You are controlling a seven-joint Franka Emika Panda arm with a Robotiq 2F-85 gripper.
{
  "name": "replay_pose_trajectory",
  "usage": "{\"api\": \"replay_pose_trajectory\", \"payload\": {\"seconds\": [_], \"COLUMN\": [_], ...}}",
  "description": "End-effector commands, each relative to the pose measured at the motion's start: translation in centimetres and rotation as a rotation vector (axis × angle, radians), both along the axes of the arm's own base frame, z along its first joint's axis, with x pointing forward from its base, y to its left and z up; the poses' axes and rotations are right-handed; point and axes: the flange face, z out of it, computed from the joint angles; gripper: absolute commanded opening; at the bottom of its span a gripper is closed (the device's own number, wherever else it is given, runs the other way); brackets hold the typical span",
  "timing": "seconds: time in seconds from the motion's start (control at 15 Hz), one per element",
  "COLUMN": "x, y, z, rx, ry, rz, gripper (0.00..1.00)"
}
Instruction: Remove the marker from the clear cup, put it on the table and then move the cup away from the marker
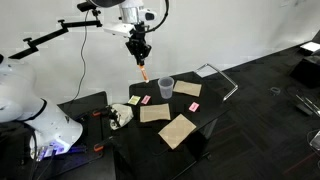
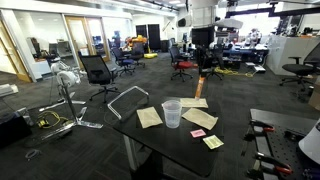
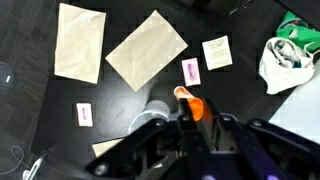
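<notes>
Here, in an exterior view, the fingers (image 1: 141, 57) pinch the thin orange-red marker pen (image 1: 146, 70) above the black flat-topped desk (image 1: 210, 112), near the small clear plastic cup (image 1: 166, 87). In the wrist view, the pen (image 3: 190, 103) seemingly hangs beside the cup (image 3: 152, 117).

clear cup (image 1: 166, 87) on table (image 1: 212, 112), marker (image 1: 146, 71) above table, cardboard pieces (image 1: 155, 113) beside cup

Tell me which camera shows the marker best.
An exterior view: the marker hangs at full length below the gripper, light wall behind. The wrist view shows only its orange end between the fingers. In an exterior view it is a thin sliver against office clutter.
</notes>
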Motion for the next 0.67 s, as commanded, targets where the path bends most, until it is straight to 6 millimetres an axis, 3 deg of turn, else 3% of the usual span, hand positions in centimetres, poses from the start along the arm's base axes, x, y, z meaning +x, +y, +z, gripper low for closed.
{"api": "replay_pose_trajectory", "payload": {"seconds": [0.0, 0.6], "x": [-0.8, 0.4], "y": [0.3, 1.9], "z": [-1.1, -6.2], "rx": [0.061, 0.229], "ry": [-0.004, -0.033], "rz": [0.081, 0.38], "gripper": [0.04, 0.04]}}
